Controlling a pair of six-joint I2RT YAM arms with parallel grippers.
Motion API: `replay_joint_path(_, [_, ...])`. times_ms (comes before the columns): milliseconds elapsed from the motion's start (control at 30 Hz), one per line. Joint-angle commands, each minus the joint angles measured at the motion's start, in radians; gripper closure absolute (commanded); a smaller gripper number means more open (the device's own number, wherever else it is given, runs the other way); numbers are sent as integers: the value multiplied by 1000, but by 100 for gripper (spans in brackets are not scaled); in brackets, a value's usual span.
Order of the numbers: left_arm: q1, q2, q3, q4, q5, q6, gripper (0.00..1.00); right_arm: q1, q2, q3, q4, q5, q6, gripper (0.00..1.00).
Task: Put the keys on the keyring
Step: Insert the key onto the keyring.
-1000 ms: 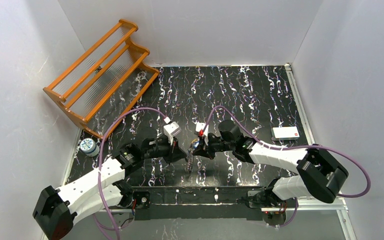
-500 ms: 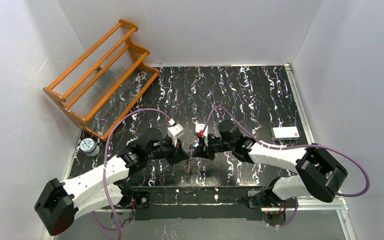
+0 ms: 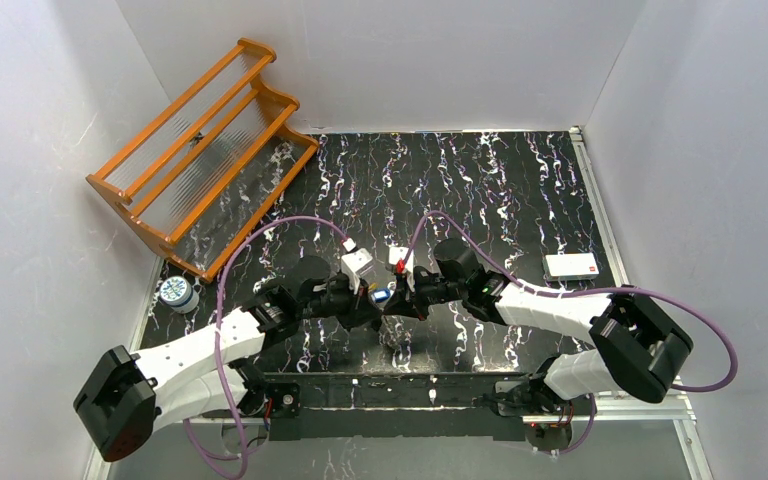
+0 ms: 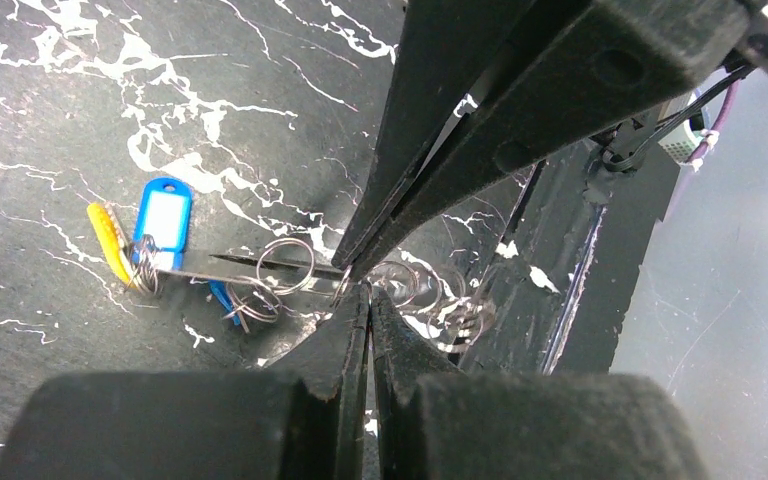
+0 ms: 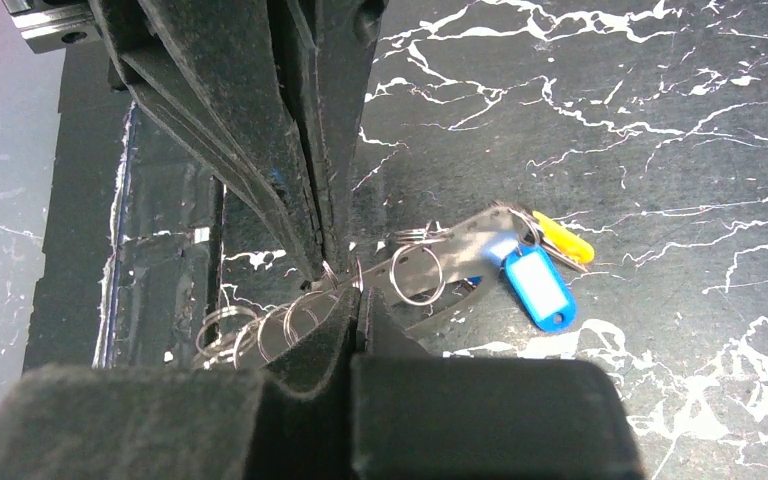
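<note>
Both grippers meet tip to tip low over the black marbled table, just right of centre near its front. My left gripper [image 3: 374,304] [image 4: 369,292] is shut, a thin wire loop of the keyring [image 4: 345,285] pinched at its tips. My right gripper [image 3: 393,302] [image 5: 357,300] is shut on the same small loop [image 5: 332,272]. More linked wire rings [image 4: 440,300] [image 5: 250,325] trail off toward the table's front edge. The keys hang beside the tips: a flat grey blade [image 4: 250,270] [image 5: 460,240], a blue tag [image 4: 163,218] [image 5: 533,285] and a yellow head [image 4: 108,240] [image 5: 563,238].
An orange wooden rack [image 3: 205,150] leans at the back left. A small round tin [image 3: 175,293] stands by the left wall. A white card with a red mark [image 3: 571,265] lies at the right. The table's front edge [image 3: 430,378] runs just below the grippers.
The left arm has reached further right, bringing its tips against the right gripper's tips. The bundle of rings and keys has shifted slightly between them. Both grippers stay shut.
</note>
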Motion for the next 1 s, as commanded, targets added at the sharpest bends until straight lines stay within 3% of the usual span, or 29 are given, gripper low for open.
replay_joint_path(0, [-10, 8, 17, 22, -17, 13, 100, -3, 5, 43, -2, -22, 3, 99])
replay_joint_path(533, [-12, -53, -23, -6, -183, -95, 100, -4, -1, 37, -7, -26, 0, 99])
replay_joint_path(967, [-12, -67, -49, -59, -203, -103, 100, -4, -3, 42, 5, -28, 5, 99])
